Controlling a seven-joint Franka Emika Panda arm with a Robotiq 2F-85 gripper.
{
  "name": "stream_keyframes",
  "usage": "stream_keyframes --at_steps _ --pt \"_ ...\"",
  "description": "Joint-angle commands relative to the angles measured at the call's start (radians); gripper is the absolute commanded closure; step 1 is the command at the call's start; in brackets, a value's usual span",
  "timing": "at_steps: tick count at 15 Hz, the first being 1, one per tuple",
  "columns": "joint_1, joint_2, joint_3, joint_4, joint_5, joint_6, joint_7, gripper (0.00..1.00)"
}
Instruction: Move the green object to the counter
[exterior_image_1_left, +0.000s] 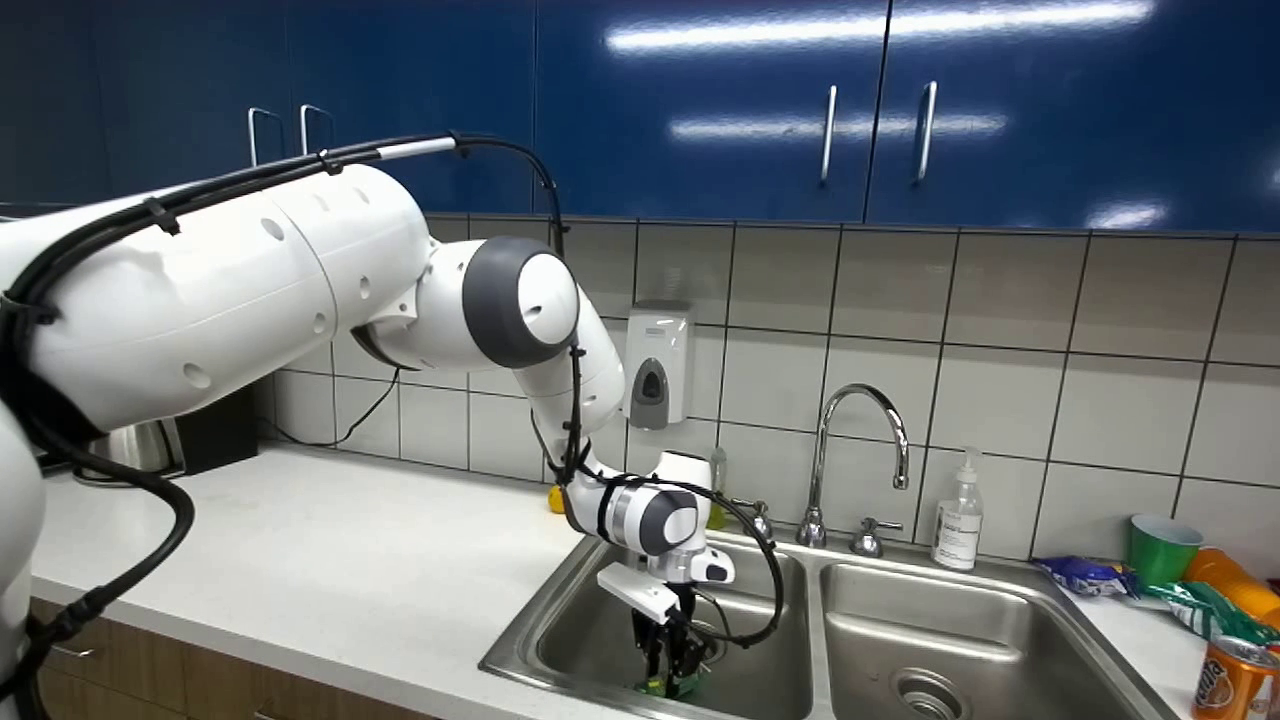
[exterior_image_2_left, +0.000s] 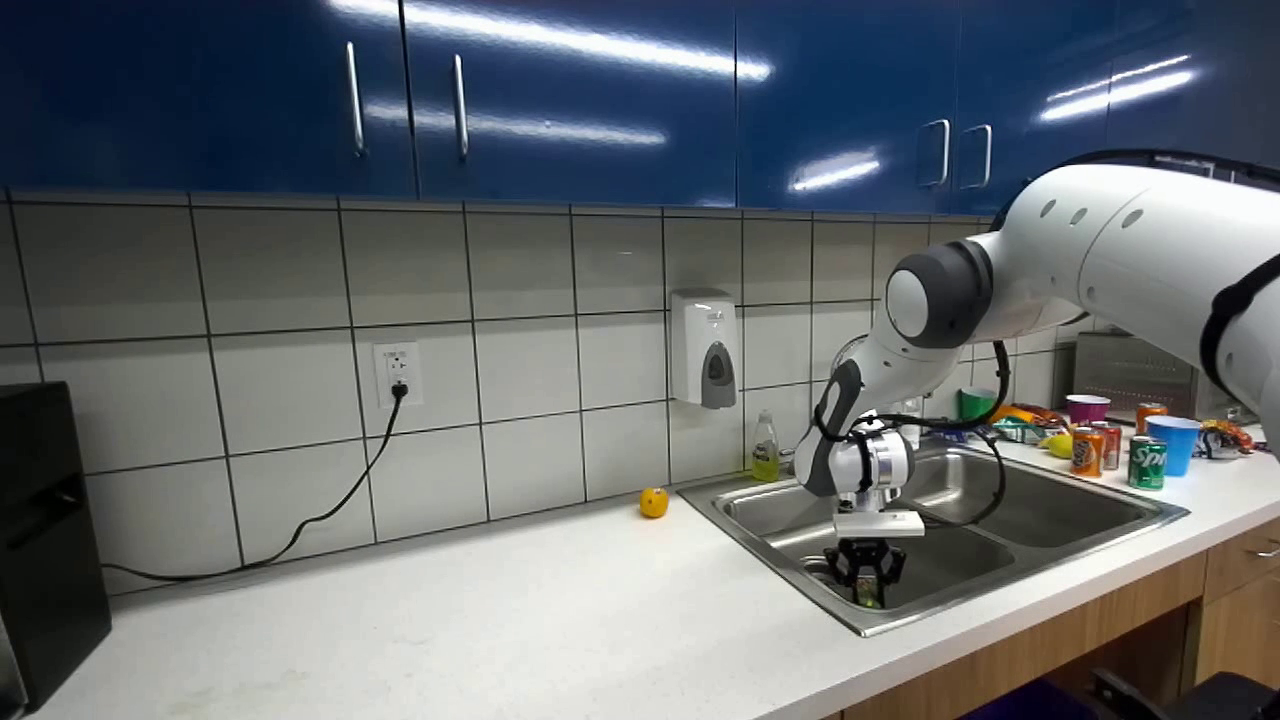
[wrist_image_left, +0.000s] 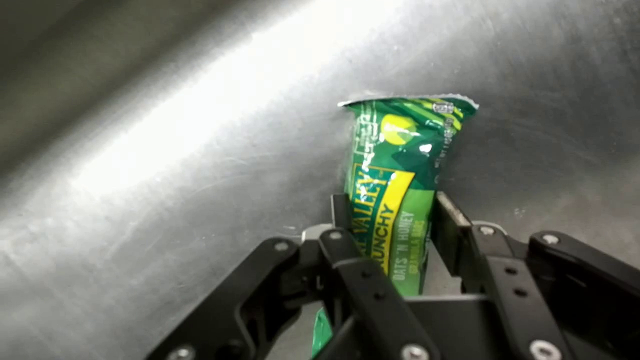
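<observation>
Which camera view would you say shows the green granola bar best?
The wrist view: the green granola bar appears large, with readable lettering, though the gripper partly covers it. Both exterior views show just a little of its green, down in the sink.

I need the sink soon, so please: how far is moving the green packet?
Done: the gripper is in the sink, at the green packet. In hand: the grasp; fingers closely flank the packet, firm hold unclear. Remaining: lifting it from the sink to the counter.

Both my exterior views, set back, face tiled wall, share sink — wrist view looks down close on wrapper.
</observation>
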Motion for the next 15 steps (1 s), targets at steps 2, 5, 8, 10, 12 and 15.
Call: stream_keyframes --at_steps 2,5,8,10,12,15 --pt "-0.023 0.013 0.015 0.039 -0.011 -0.043 0.001 0.82" --pt "-0.015 -0.017 0.014 0.012 -0.013 -0.025 -0.001 0.82" --pt "-0.008 -0.049 0.01 -0.01 -0.015 -0.004 0.0 0.82" --pt "-0.006 -0.07 0.01 -0.021 -0.016 0.005 -0.003 0.82" --pt "-0.002 -0.096 0.007 -0.034 -0.02 0.003 -0.004 0.82" --pt "0.0 -0.148 0.01 -0.07 -0.03 -0.006 -0.027 0.82"
